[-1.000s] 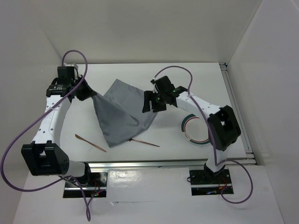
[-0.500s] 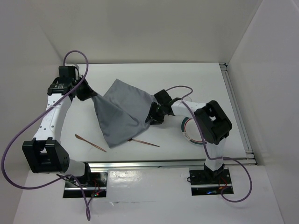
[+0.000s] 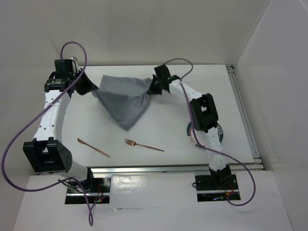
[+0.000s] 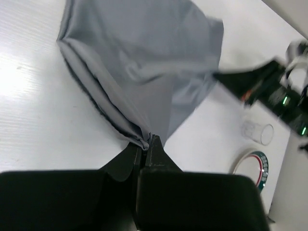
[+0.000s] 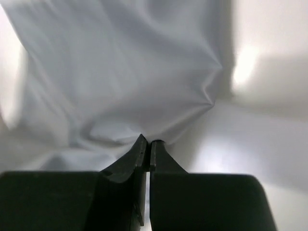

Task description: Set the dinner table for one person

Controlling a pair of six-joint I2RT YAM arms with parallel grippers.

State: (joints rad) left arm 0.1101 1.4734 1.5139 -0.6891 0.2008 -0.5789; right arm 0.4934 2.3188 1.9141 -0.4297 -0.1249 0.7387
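Observation:
A grey cloth mat hangs stretched over the white dinner table, its lower corner drooping toward the near side. At the mat's left corner, my left gripper is shut on bunched fabric; the left wrist view shows that gripper pinching the folds of the mat. My right gripper is shut on the right corner; in its wrist view the right gripper nips the edge of the mat.
A copper fork and another copper utensil lie near the front edge. A plate with a green rim lies partly under the right arm. The left wrist view shows a clear glass beside that plate. Aluminium rails border the table.
My right gripper came down on the mat's right corner, shut on it and pulled it toward the far side. The mat lifted off the fork, which now lies uncovered. The left gripper kept its hold.

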